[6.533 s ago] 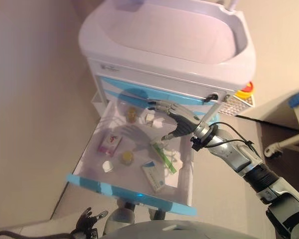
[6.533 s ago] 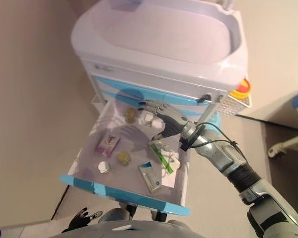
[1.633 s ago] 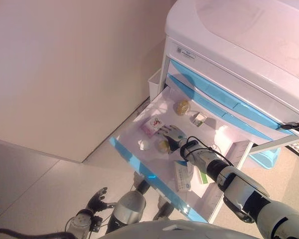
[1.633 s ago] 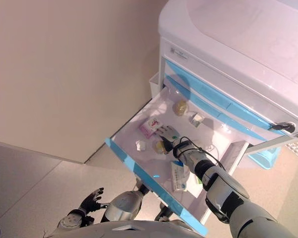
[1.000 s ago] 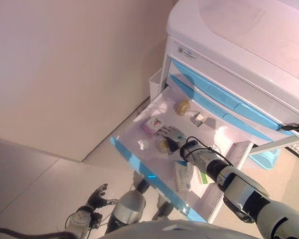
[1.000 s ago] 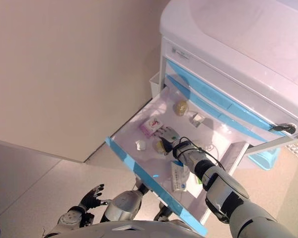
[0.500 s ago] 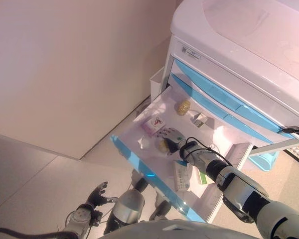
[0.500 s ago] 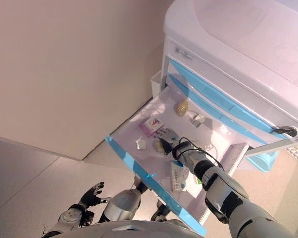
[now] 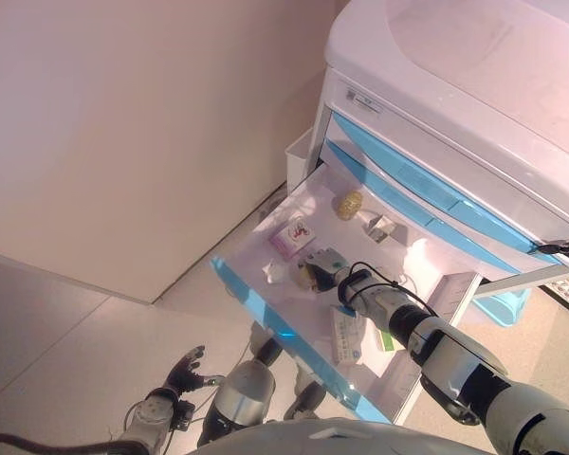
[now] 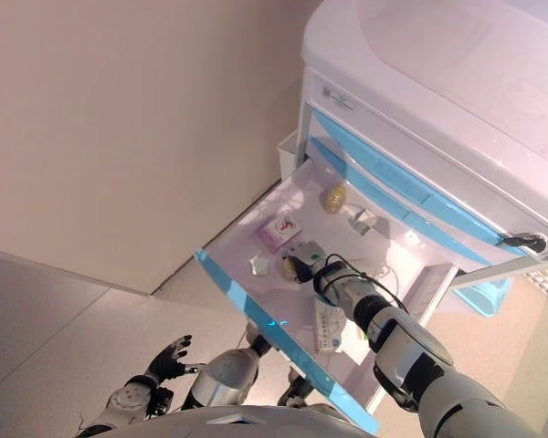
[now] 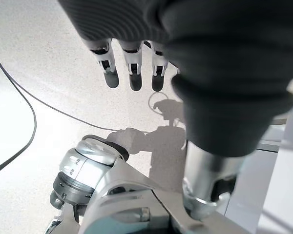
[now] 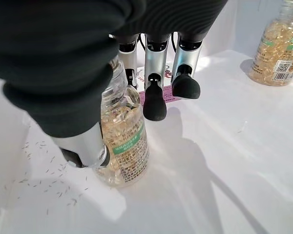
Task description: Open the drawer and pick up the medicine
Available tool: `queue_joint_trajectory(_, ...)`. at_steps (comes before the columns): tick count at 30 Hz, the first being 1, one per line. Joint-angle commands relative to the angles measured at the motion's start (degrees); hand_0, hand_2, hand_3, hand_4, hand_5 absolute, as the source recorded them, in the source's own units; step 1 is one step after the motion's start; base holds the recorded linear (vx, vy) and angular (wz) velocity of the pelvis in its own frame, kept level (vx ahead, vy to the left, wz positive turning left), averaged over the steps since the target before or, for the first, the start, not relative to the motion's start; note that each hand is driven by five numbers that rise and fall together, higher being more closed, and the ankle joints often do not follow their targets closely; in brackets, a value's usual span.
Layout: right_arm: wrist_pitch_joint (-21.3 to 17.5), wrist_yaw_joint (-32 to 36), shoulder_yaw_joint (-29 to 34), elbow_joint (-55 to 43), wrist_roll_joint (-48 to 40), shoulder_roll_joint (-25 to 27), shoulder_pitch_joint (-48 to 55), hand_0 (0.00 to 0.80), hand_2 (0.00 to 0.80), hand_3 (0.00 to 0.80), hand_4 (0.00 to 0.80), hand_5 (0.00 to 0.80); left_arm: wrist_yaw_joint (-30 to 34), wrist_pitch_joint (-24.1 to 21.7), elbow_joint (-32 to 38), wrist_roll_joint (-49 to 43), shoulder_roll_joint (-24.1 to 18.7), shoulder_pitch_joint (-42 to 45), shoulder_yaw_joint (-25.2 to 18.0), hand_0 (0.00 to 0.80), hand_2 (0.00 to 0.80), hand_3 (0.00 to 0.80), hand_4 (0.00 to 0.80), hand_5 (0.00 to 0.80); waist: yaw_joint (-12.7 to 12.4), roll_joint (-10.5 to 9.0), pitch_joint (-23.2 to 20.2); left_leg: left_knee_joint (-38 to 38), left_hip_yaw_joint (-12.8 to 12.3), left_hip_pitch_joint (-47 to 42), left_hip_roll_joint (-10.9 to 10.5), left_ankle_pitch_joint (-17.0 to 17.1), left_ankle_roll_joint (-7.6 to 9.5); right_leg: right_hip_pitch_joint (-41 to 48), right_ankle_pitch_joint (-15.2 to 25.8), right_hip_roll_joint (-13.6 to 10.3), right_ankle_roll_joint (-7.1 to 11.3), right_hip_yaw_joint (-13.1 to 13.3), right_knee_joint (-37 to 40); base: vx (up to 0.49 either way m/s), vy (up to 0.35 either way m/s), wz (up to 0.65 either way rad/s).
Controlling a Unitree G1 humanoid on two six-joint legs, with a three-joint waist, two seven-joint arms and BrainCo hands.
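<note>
While labelled, bottle [image 12: 123, 146] print stays unreadable

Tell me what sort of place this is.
Probably a clinic or hospital room: a white cart with blue-fronted drawers stands by a plain wall, and its open drawer holds pill bottles and medicine boxes.

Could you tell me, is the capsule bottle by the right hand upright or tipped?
Upright: the capsule bottle stands on the drawer floor, the right hand around it.
</note>
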State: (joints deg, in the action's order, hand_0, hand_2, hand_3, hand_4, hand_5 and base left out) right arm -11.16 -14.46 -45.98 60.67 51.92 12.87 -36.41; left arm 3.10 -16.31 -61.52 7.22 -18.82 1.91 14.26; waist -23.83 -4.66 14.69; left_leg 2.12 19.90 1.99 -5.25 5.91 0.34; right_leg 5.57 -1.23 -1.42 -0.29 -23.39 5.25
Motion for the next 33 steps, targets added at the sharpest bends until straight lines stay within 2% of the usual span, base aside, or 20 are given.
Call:
queue_joint_trajectory(1, -0.36, -1.05, -2.73, -1.46, -0.54, -0.76, -1.34, 0.800, 0.800, 0.800, 0.800, 0.800, 0.04, -0.31, -0.31, -0.26, -1.15, 0.32, 1.37, 0.000, 0.000, 0.000, 0.000, 0.000, -0.75, 0.37, -1.09, 1.33, 0.07, 0.04, -2.26, -3.14, 0.03, -0.44, -2.98, -0.27, 1.92, 0.39, -7.49, 0.000, 0.000, 0.00)
queue_joint_trajectory(7, -1.90, -2.79, -3.14, -4.50, -0.24, 0.99, -1.84, 0.800, 0.800, 0.800, 0.800, 0.800, 0.00, 0.15, -0.61, -0.87, -1.63, 0.55, 0.39, 0.000, 0.000, 0.000, 0.000, 0.000, -0.01, -0.59, -1.41, 1.45, -0.82, -0.41, -1.97, -3.52, 0.17, -0.29, -2.59, -0.07, 2.28, 1.26, -7.14, 0.000, -0.010, -0.02)
queue_joint_trajectory(10, -2.59, -0.04, -3.65, -11.16, -2.53, 3.71, -2.62, 0.800, 0.800, 0.800, 0.800, 0.800, -0.08, 0.31, -0.85, -1.49, -2.14, 0.86, -0.99, 0.000, 0.000, 0.000, 0.000, 0.000, 1.28, -1.51, -1.76, 1.62, -1.48, -0.31, -1.60, -3.35, 0.26, -0.68, -2.02, 0.10, 2.62, 1.90, -6.92, -0.027, -0.036, -0.12)
queue_joint_trajectory(12, -1.84, 5.38, -3.58, -20.79, -5.36, 6.93, -2.75, 0.800, 0.800, 0.800, 0.800, 0.800, -0.20, 0.80, -0.79, -1.83, -2.63, 1.17, -2.31, 0.000, 0.000, 0.000, 0.000, 0.000, 2.53, -2.35, -2.05, 1.74, -2.32, -0.64, -1.23, -3.50, 0.32, -0.79, -1.80, 0.30, 2.77, 2.84, -6.86, -0.014, -0.051, -0.18)
queue_joint_trajectory(15, -2.48, 13.14, -3.80, -37.70, -8.09, 15.84, -2.88, 0.800, 0.800, 0.800, 0.800, 0.800, -0.21, 1.79, -1.41, -2.59, -3.43, 1.20, -4.67, 0.000, 0.000, 0.000, 0.000, 0.000, 5.34, -3.94, -3.12, 2.08, -4.25, -1.42, -0.50, -3.93, 0.40, -0.97, -1.40, 0.74, 3.03, 5.00, -6.57, -0.006, -0.040, -0.39)
queue_joint_trajectory(18, -2.36, 21.08, -2.01, -48.72, -14.53, 22.51, -2.95, 0.800, 0.800, 0.800, 0.800, 0.800, -0.44, 2.14, -1.62, -2.97, -3.49, 1.32, -5.75, 0.000, 0.000, 0.000, 0.000, 0.000, 7.07, -4.66, -3.89, 2.15, -6.05, -2.07, 0.00, -4.51, 0.43, -1.07, -1.19, 1.01, 3.13, 6.65, -6.44, -0.010, -0.013, -0.43)
queue_joint_trajectory(19, -1.51, 26.96, -0.27, -54.71, -19.56, 26.06, -3.25, 0.800, 0.800, 0.800, 0.800, 0.800, -0.42, 2.26, -1.88, -3.10, -3.61, 1.25, -6.58, 0.000, 0.000, 0.000, 0.000, 0.000, 8.23, -5.05, -4.32, 2.18, -6.91, -2.53, 0.19, -4.80, 0.53, -1.10, -1.11, 1.19, 3.13, 7.65, -6.46, -0.016, -0.006, -0.38)
queue_joint_trajectory(21, 0.46, 33.95, 2.48, -62.14, -25.27, 30.93, -3.19, 0.800, 0.800, 0.800, 0.800, 0.800, -0.41, 2.34, -2.09, -3.08, -3.69, 1.08, -7.34, 0.000, 0.000, 0.000, 0.000, 0.000, 9.43, -5.37, -4.79, 2.26, -8.10, -3.10, 0.52, -5.17, 0.58, -1.09, -1.09, 1.41, 3.13, 8.82, -6.42, -0.011, 0.002, -0.42)
queue_joint_trajectory(23, 2.57, 41.90, 6.51, -68.92, -35.22, 37.24, -3.95, 0.800, 0.800, 0.800, 0.800, 0.800, -0.77, 2.94, -1.63, -2.70, -3.65, 1.21, -8.17, 0.000, 0.000, 0.000, 0.000, 0.000, 11.08, -5.79, -5.65, 2.49, -9.40, -3.85, 0.87, -5.41, 0.55, -0.99, -1.04, 1.71, 3.12, 10.15, -6.32, -0.005, 0.011, -0.39)
queue_joint_trajectory(25, 3.92, 46.65, 9.76, -71.40, -44.11, 41.79, -5.39, 0.800, 0.800, 0.800, 0.800, 0.800, -1.16, 3.71, -0.95, -2.47, -3.49, 1.27, -8.58, 0.000, 0.000, 0.000, 0.000, 0.000, 12.27, -6.06, -6.32, 2.64, -10.47, -4.48, 1.15, -5.60, 0.49, -0.81, -1.03, 1.89, 3.12, 11.19, -6.29, -0.010, 0.008, -0.37)
queue_joint_trajectory(28, 5.84, 49.99, 13.56, -71.79, -54.56, 46.14, -8.58, 0.800, 0.800, 0.800, 0.800, 0.800, -1.41, 4.39, -0.30, -2.03, -3.27, 1.85, -8.85, 0.000, 0.000, 0.000, 0.000, 0.000, 13.51, -6.24, -7.41, 2.85, -11.63, -5.24, 1.36, -5.81, 0.37, -0.54, -1.05, 2.02, 3.03, 12.20, -6.17, 0.003, 0.017, -0.29)
queue_joint_trajectory(33, 6.68, 48.71, 17.27, -67.06, -59.66, 48.42, -14.40, 0.800, 0.800, 0.800, 0.800, 0.800, -1.35, 4.92, -0.68, -1.86, -2.86, 2.87, -8.66, 0.000, 0.000, 0.000, 0.000, 0.000, 14.66, -6.14, -8.77, 2.88, -12.77, -5.96, 1.44, -6.07, 0.20, 0.02, -1.00, 2.12, 2.96, 13.18, -5.85, 0.011, 0.016, -0.16)
